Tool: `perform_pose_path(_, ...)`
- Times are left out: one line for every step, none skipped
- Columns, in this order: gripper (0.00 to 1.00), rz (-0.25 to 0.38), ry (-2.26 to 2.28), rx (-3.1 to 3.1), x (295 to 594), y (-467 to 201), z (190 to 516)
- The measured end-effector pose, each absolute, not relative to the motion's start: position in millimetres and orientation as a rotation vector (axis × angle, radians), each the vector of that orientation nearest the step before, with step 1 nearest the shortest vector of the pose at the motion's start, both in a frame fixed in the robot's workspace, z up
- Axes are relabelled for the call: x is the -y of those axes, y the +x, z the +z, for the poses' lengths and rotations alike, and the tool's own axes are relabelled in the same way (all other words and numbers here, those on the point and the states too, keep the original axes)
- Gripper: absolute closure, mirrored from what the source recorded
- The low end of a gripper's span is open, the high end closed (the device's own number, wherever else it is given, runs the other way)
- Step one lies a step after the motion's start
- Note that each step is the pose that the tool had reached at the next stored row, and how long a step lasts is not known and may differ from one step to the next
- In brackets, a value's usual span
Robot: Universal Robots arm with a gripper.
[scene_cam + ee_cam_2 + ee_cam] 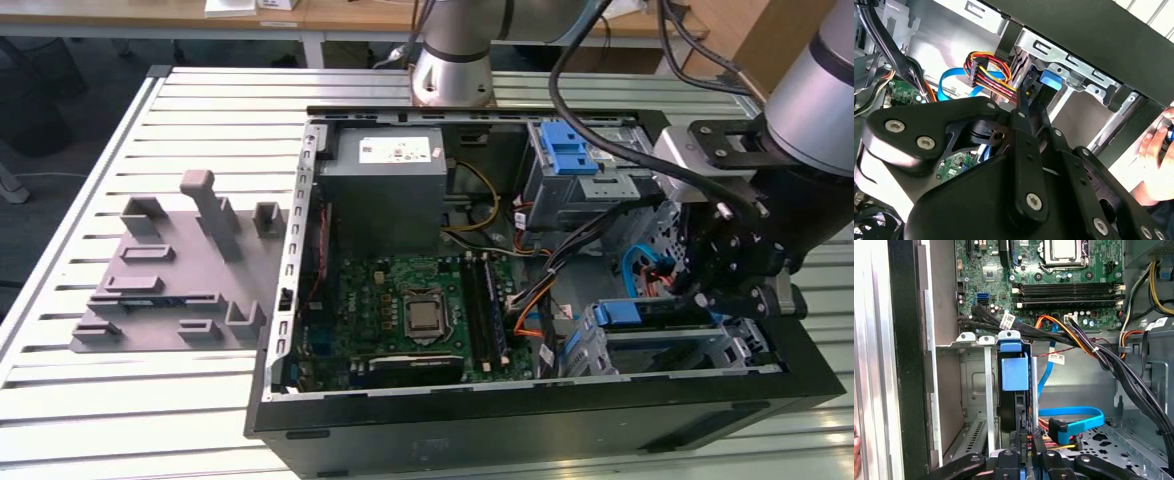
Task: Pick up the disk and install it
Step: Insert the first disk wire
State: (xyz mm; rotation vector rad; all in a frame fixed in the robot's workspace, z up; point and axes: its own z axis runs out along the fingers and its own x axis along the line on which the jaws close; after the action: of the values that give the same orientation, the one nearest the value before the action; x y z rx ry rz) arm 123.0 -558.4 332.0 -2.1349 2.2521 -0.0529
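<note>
Exterior view, left to right: grey fixture block [167,280] lies on the slatted table [80,400] at frame left, apart from the open computer case [534,420]. Mid-frame is the green motherboard [414,310], with the grey power supply box [384,175] above it. Lower right of frame: drive cage [667,350] with the disk [654,315] seated in it, blue rail edge showing. The gripper [727,285] sits just above that cage at right. First wrist view: disk [1015,390] stands on edge in the cage slot, blue tab facing the camera, and the fingers [1036,437] are nearly together just short of its rear edge; cannot tell whether they touch it. Second wrist view, far right edge: a person's hand [1156,150] outside the case.
</note>
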Motion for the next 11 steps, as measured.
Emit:
perform_pose_path(0.76,-0.053,-2.135,-2.252,558.4,123.0,332.9)
perform_pose_path(0.76,-0.053,-2.135,-2.252,558.4,123.0,333.6)
perform_pose_path(0.76,-0.053,-2.135,-2.252,558.4,123.0,334.3)
perform_pose_path(0.76,-0.053,-2.135,-2.252,558.4,123.0,334.9)
perform_pose_path(0.77,-0.053,-2.135,-2.252,558.4,123.0,335.6)
perform_pose_path(0.77,-0.053,-2.135,-2.252,558.4,123.0,336.1)
perform_pose_path(0.84,-0.053,-2.135,-2.252,558.4,123.0,336.1)
perform_pose_path(0.89,-0.053,-2.135,-2.252,558.4,123.0,336.3)
perform_pose_path(0.89,-0.053,-2.135,-2.252,558.4,123.0,336.5)
perform_pose_path(0.89,-0.053,-2.135,-2.252,558.4,123.1,336.7)
perform_pose_path(0.89,-0.053,-2.135,-2.252,558.4,123.0,336.7)
